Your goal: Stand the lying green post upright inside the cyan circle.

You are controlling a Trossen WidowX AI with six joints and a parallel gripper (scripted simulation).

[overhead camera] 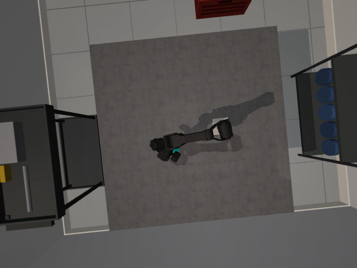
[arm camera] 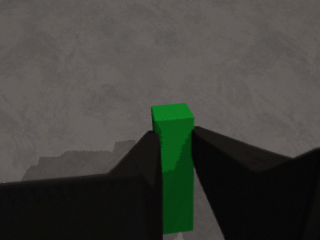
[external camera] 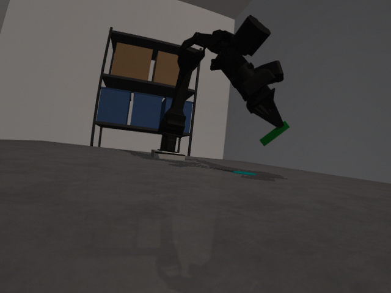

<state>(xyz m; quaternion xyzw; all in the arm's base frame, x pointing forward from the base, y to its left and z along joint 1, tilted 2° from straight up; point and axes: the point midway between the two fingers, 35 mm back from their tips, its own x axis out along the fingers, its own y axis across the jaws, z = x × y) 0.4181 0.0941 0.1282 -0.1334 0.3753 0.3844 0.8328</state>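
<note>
My gripper (external camera: 281, 126) (arm camera: 172, 138) is shut on the green post (external camera: 270, 135) (arm camera: 178, 200), near its upper end. The post hangs in the air, well above the floor. In the exterior view it is tilted, with its free end lower and to the left. The cyan circle (overhead camera: 175, 150) (external camera: 244, 173) lies flat on the floor, lower than the post and left of it in the exterior view. In the top view the arm covers most of the circle and hides the post. The circle does not show in the wrist view.
The arm's pale base (overhead camera: 215, 122) (external camera: 167, 155) stands on the grey mat (overhead camera: 138, 72). A red crate (overhead camera: 222, 9) is beyond the mat's top edge. A dark bench (overhead camera: 40, 190) stands at the left, and a rack with several blue containers (overhead camera: 327, 111) at the right.
</note>
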